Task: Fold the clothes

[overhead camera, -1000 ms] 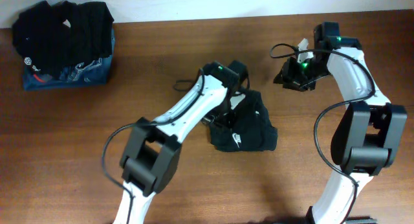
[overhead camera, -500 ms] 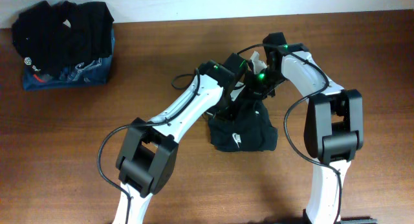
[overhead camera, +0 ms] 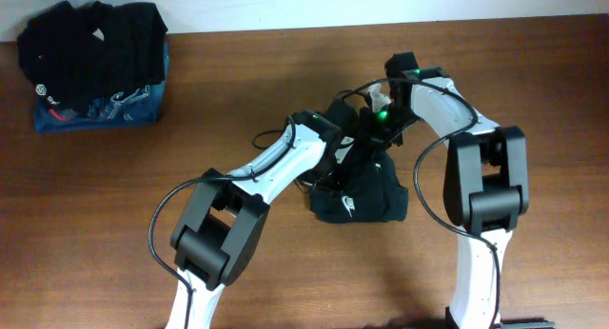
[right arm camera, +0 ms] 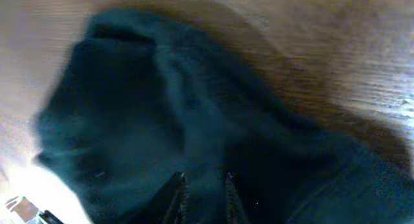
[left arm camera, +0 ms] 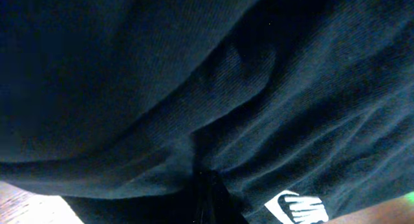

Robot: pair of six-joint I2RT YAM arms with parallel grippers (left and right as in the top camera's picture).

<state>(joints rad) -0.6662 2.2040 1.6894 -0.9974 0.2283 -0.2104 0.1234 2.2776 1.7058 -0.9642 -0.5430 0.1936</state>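
Observation:
The clothes (overhead camera: 366,191) lie as a black, bunched heap with a small white logo at the table's middle. My left gripper (overhead camera: 341,156) is at the heap's back left edge; in the left wrist view dark cloth (left arm camera: 194,88) fills the frame and gathers into the shut left gripper (left arm camera: 208,198). My right gripper (overhead camera: 369,134) meets the heap's back edge from the right. In the right wrist view, the right gripper (right arm camera: 202,188) stands nearly shut, a fold of the clothes (right arm camera: 129,120) pinched between its two narrow fingers.
A black ribbed garment (overhead camera: 90,39) lies on a blue printed garment (overhead camera: 105,108) at the back left corner. Bare wooden table (overhead camera: 495,63) surrounds the heap. A thin cable (overhead camera: 262,129) loops beside the left arm. The wall runs along the far edge.
My right arm has swung in from the back right to the heap, and its jaws have narrowed onto the cloth. The left gripper has kept its hold and shifted slightly left.

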